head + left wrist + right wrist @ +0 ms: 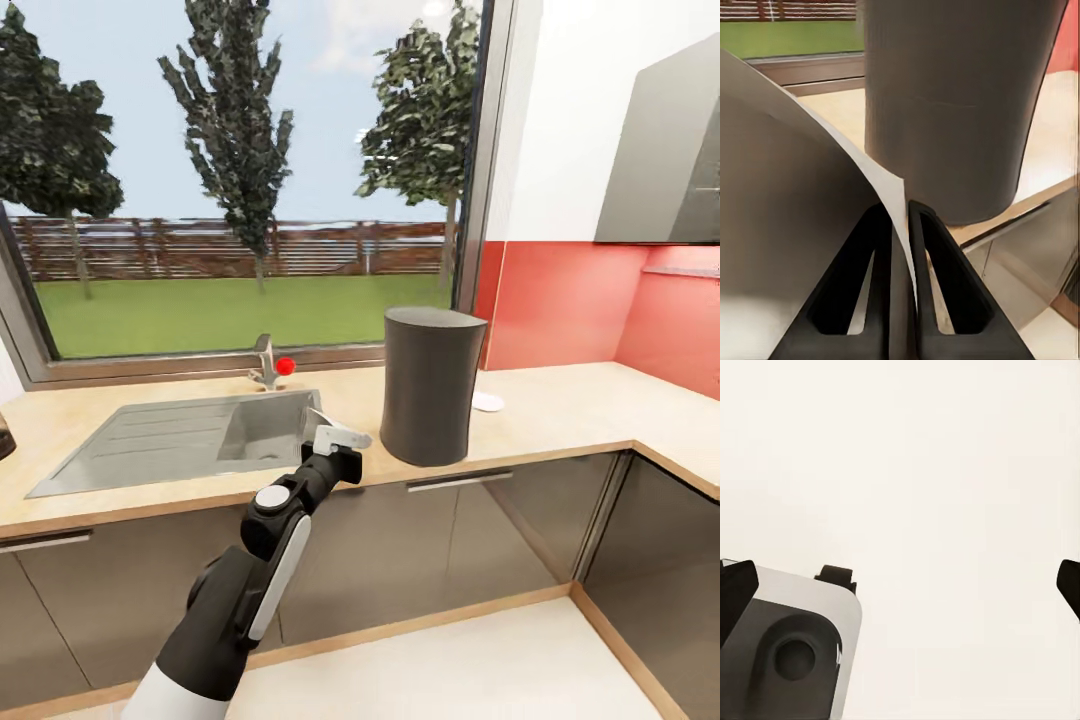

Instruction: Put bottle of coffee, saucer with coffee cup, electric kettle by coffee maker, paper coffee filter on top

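The left gripper (335, 437) hangs over the front edge of the countertop (560, 410), its two dark fingers (934, 255) drawn almost together in the left wrist view with only a sheet's thickness between them. Pinched in that narrow gap is the paper coffee filter (787, 225) — a thin white curved sheet that spreads wide from the fingertips toward the camera; in the head view it shows as a small pale flap (340, 432) at the tip of the arm. Just beyond the fingertips, close but not touching, stands the coffee maker (431, 385), a tall charcoal-grey body with a smooth curved back, upright on the countertop and rising well above the level of the gripper. To the other side of the gripper, set into the worktop, lies the steel sink (150, 440) with its tap (265, 362) and a small red knob (286, 366) by the window (240, 180). Past the coffee maker, on the side away from the gripper, a small white flat round thing (488, 402) rests on the countertop — it may be the saucer, though it is half hidden. In the right wrist view the right gripper's dark fingertips (736, 589) stand far apart at the two edges of the picture, with nothing between them but pale floor (945, 472) and part of the robot's grey and white base (795, 645).
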### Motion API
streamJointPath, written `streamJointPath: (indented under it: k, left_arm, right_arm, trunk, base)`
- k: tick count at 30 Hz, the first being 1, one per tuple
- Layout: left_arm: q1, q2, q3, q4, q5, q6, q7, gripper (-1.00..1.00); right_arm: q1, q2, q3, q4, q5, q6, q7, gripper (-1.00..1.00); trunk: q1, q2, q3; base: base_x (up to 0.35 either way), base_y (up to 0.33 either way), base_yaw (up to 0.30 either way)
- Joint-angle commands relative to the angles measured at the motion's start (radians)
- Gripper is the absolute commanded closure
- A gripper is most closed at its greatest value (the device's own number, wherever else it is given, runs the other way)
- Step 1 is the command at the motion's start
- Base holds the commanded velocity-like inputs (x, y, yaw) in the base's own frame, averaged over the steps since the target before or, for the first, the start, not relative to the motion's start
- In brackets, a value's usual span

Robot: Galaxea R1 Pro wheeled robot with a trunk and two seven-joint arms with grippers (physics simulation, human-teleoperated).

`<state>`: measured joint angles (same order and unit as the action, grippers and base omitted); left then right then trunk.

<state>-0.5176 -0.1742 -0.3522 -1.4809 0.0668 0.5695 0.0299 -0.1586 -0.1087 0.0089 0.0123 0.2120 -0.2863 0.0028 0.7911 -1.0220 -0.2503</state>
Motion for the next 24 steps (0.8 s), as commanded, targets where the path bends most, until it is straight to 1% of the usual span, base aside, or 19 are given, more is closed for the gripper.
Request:
streamJointPath:
  k: [1, 14, 15, 18, 22, 24]
  left_arm:
    - [-0.001, 0.000, 0.000, -0.001, 0.004, 0.006, 0.002, 1.00]
    - [-0.001, 0.000, -0.004, -0.001, 0.004, 0.006, 0.002, 1.00]
    - [-0.007, 0.000, -0.010, 0.005, 0.013, 0.011, 0.001, 1.00]
    - [0.011, 0.000, -0.027, 0.018, 0.034, 0.012, 0.008, 1.00]
    - [0.033, 0.000, -0.049, 0.018, 0.034, 0.012, 0.008, 1.00]
    - [0.034, 0.000, -0.060, 0.018, 0.034, 0.012, 0.008, 1.00]
  right_arm:
    - [-0.001, 0.000, 0.000, 0.001, 0.004, -0.004, 0.000, -1.00]
    - [-0.001, 0.000, 0.001, 0.001, 0.004, -0.003, 0.000, -1.00]
    - [-0.003, 0.000, 0.006, 0.000, 0.007, -0.009, 0.002, -1.00]
    - [-0.003, 0.000, 0.006, 0.000, 0.007, -0.009, 0.002, -1.00]
    - [-0.003, 0.000, 0.006, 0.000, 0.007, -0.009, 0.002, -1.00]
    - [-0.003, 0.000, 0.006, 0.000, 0.007, -0.009, 0.002, -1.00]
  trunk:
    - [0.000, -0.001, -0.001]
    - [0.000, -0.001, -0.001]
    - [0.000, -0.001, -0.001]
    - [0.000, -0.001, -0.001]
    - [0.000, -0.001, -0.001]
    - [0.000, -0.001, -0.001]
  base:
    - [-0.007, -0.305, 0.000]
    - [-0.001, -0.308, 0.000]
    - [0.000, 0.000, 0.000]
    - [0.000, 0.000, 0.000]
    - [0.000, 0.000, 0.000]
    - [0.000, 0.000, 0.000]
